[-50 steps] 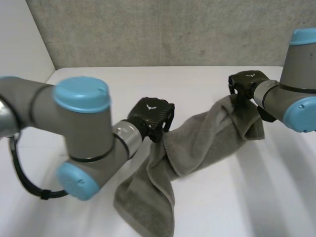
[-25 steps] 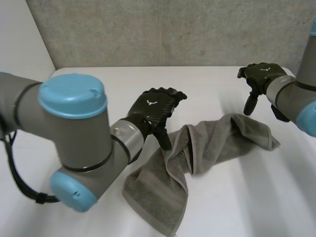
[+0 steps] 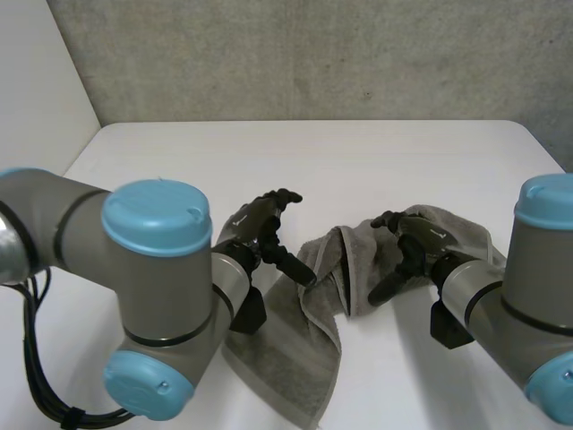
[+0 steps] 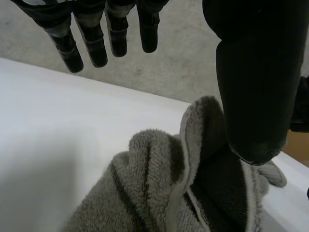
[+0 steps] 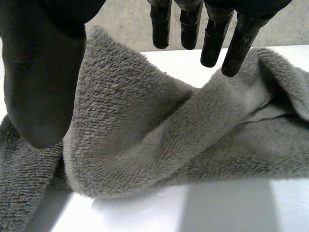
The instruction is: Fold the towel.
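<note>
A grey towel (image 3: 291,345) lies crumpled and bunched on the white table (image 3: 358,161), running from near the front across to the right. My left hand (image 3: 257,226) hovers open over the towel's left half, near its bunched middle. In the left wrist view its fingers (image 4: 91,38) are straight and its thumb (image 4: 253,87) stands just above a raised fold of the towel (image 4: 154,193). My right hand (image 3: 417,244) is open over the towel's right part. The right wrist view has its fingers (image 5: 212,38) and thumb (image 5: 41,77) spread above the towel (image 5: 145,135), holding nothing.
A grey wall (image 3: 313,54) closes the table's far side and a white wall (image 3: 36,90) stands at the left. Both arms' big elbow joints (image 3: 157,269) crowd the near edge of the table.
Both hands have opened and let go of the lifted towel, which has dropped onto the table. My right hand has since drawn back toward me and come down over it.
</note>
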Action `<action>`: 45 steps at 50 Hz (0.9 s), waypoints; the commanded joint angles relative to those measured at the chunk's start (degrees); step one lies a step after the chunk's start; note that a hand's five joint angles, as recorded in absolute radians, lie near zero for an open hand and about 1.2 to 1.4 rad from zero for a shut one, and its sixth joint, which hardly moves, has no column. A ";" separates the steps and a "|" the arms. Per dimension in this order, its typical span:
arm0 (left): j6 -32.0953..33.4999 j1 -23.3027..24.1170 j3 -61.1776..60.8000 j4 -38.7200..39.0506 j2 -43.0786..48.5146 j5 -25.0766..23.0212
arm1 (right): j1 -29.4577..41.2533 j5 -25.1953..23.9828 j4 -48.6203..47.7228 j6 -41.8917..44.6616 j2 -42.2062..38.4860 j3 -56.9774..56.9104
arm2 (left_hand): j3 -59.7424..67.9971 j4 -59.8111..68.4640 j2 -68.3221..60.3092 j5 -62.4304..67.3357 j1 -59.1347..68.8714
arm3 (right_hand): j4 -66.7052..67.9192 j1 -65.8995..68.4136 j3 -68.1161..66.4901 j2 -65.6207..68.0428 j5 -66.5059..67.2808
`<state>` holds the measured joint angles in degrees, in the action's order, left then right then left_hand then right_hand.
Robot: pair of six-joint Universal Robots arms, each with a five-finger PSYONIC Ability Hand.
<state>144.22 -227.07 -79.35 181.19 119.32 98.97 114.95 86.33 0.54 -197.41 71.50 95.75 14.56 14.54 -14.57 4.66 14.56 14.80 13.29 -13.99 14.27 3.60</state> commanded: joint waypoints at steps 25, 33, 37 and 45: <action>-0.96 2.07 5.96 3.03 12.34 6.58 | 2.91 4.90 -11.09 -8.25 -7.86 1.72 | 8.43 8.46 -8.42 8.34 8.44 | -4.80 -3.29 3.99 -4.27 -3.60; -0.96 2.07 6.22 3.03 13.30 6.32 | 3.44 5.07 -12.32 -8.43 -8.21 1.46 | 10.96 10.98 -10.95 10.86 10.96 | -4.80 -3.29 3.99 -4.27 -3.60; -0.96 2.07 6.57 3.03 13.83 6.32 | 3.97 5.25 -13.38 -8.52 -9.00 1.02 | 10.96 10.98 -10.95 10.86 10.96 | -4.80 -3.29 3.99 -4.27 -3.60; -0.17 2.25 8.59 2.77 16.29 6.50 | 4.76 6.74 -14.52 -8.60 -10.59 0.58 | 35.52 35.54 -35.51 35.42 35.52 | 38.68 40.19 -39.50 39.21 39.88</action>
<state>143.40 -224.94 -72.08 184.16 134.03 105.32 119.33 91.71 -13.14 -206.05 61.89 96.54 31.68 31.73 -31.77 21.67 32.16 29.90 30.29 -30.52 30.43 20.43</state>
